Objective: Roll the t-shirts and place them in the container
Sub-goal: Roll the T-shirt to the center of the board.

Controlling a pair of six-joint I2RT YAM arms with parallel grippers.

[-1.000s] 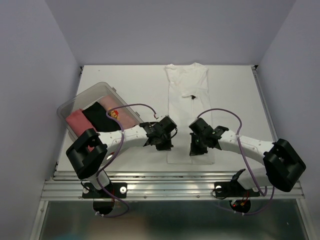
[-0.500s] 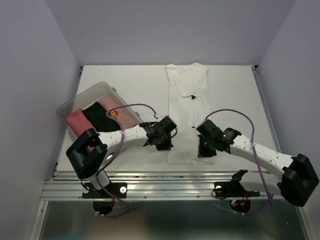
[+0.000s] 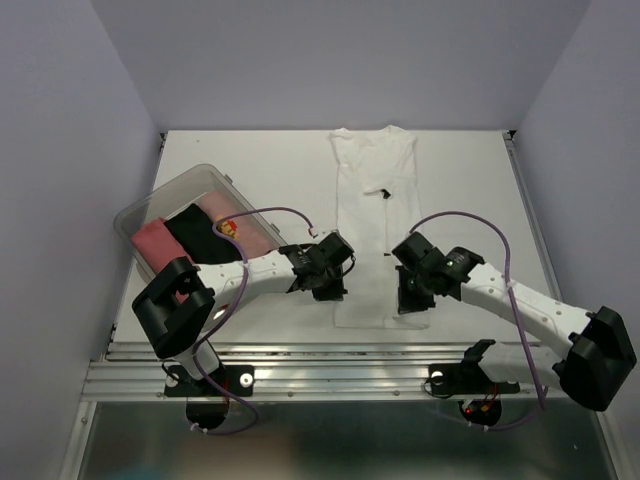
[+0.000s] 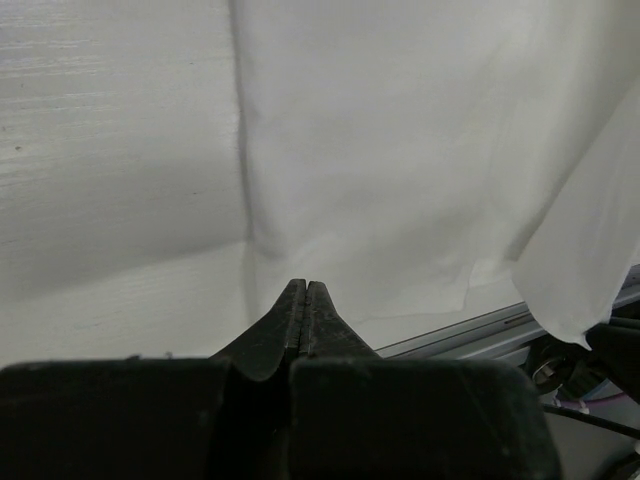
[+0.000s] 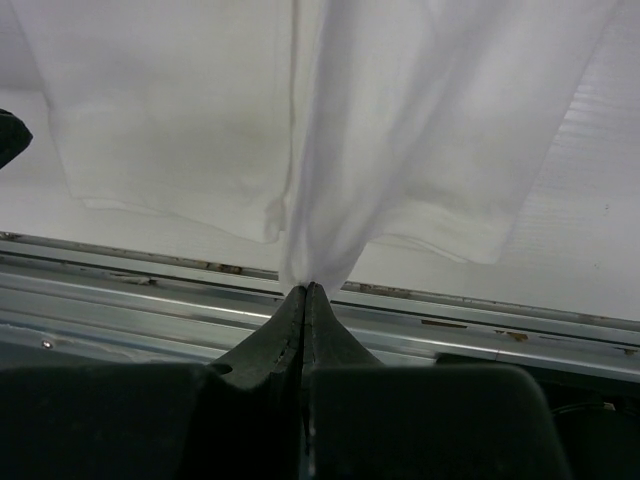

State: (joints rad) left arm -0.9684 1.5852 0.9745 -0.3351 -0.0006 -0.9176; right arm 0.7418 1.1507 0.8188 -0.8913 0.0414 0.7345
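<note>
Metal rail [image 3: 330, 375] along near edge, white table [image 3: 250, 170], left gripper [image 4: 303, 290] pressed shut at hem of flat white t-shirt [image 3: 372, 200], hold unclear, right gripper [image 5: 304, 290] clamped on lifted hem, clear tub [image 3: 180, 190] far left with pink t-shirt [image 3: 152, 240] and black t-shirt [image 3: 195, 235], lilac walls [image 3: 330, 60] behind, right arm swung further right than a second ago.

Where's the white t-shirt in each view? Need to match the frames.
Top external: white t-shirt lies down the middle of the table, collar far, hem near.
Left wrist: fills the upper right, hem just ahead of the shut left tool.
Right wrist: spans the top, one fold pinched in the right tool.
Shared landmark: metal rail at the near edge, in all three.
</note>
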